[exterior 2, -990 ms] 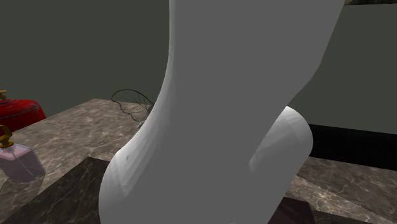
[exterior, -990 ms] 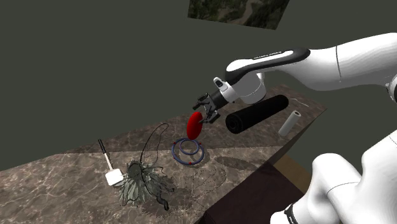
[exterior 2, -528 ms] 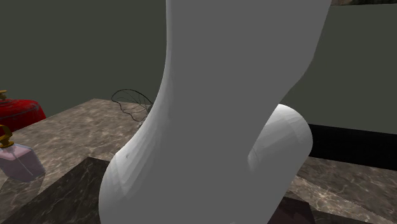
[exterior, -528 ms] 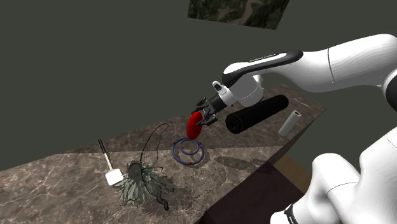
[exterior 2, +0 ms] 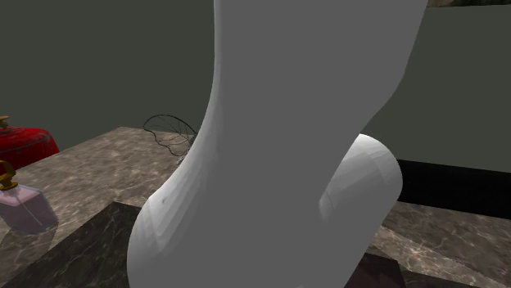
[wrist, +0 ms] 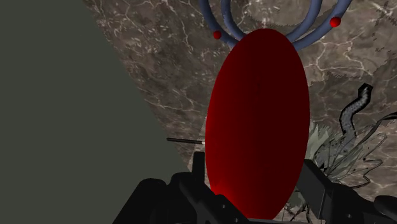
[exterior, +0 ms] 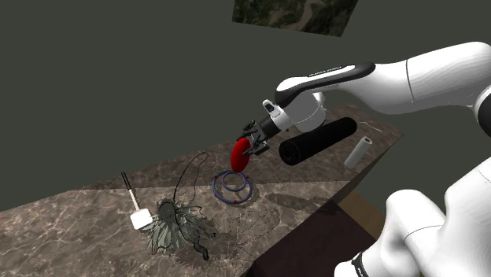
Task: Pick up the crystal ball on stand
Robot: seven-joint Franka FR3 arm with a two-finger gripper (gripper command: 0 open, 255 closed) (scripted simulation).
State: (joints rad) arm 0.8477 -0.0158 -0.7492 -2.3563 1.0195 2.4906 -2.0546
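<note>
The crystal ball is drawn as a red egg-shaped body (exterior: 238, 156) standing over a stand of blue rings (exterior: 232, 187) on the marble top. My gripper (exterior: 252, 145) reaches it from the shoulder view's right and is shut on its upper end. In the wrist view the red ball (wrist: 257, 121) sits clasped between the two black fingers (wrist: 191, 194), with the blue rings (wrist: 318, 37) and their small red beads beyond it. Whether the ball still touches the rings I cannot tell.
A black cylinder (exterior: 317, 142) and a small white tube (exterior: 358, 151) lie behind the gripper. A white brush (exterior: 138, 208), a grey feathery object (exterior: 179, 228) and a wire shape (exterior: 260, 220) lie nearer the front. My white arm (exterior 2: 287, 147) blocks the second exterior view; a perfume bottle (exterior 2: 20, 204) stands at its left.
The fingers have shut on the red ball. The arm's upper links shifted slightly a second ago and have held still since.
</note>
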